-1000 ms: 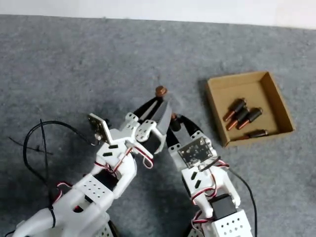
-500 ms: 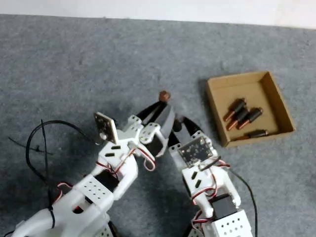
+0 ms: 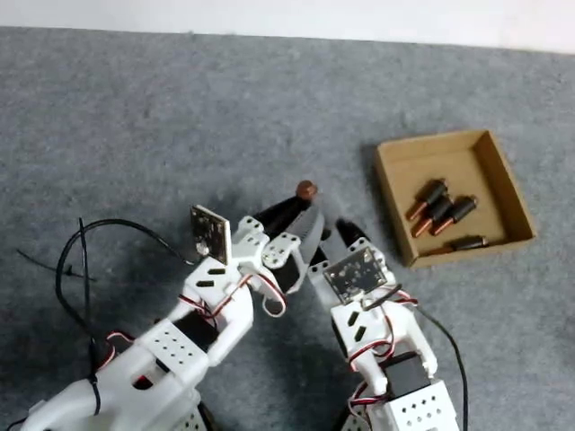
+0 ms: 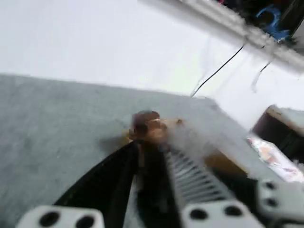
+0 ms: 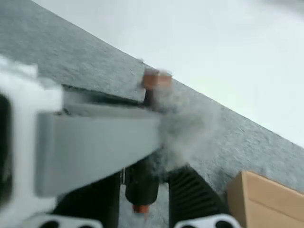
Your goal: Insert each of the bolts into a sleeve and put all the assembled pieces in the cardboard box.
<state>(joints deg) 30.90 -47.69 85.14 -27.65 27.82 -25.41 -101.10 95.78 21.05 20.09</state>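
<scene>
Bolt [image 3: 306,189], copper head uppermost, stood near upright, between the jaws of the opening left gripper [image 4: 151,145], its shank seemingly running down into the black sleeve [image 5: 141,187] clamped by the adjacent right gripper [image 5: 145,173]; cardboard box [image 3: 392,202] lay nearer the right arm.

Grey felt-covered bench [image 3: 135,108]. An open cardboard box [image 3: 392,196] sits on it just to the right of the right gripper [image 3: 331,229], near but apart; a loose black cable [image 3: 57,274] curls on the felt well left of the left gripper [image 3: 301,205]
</scene>
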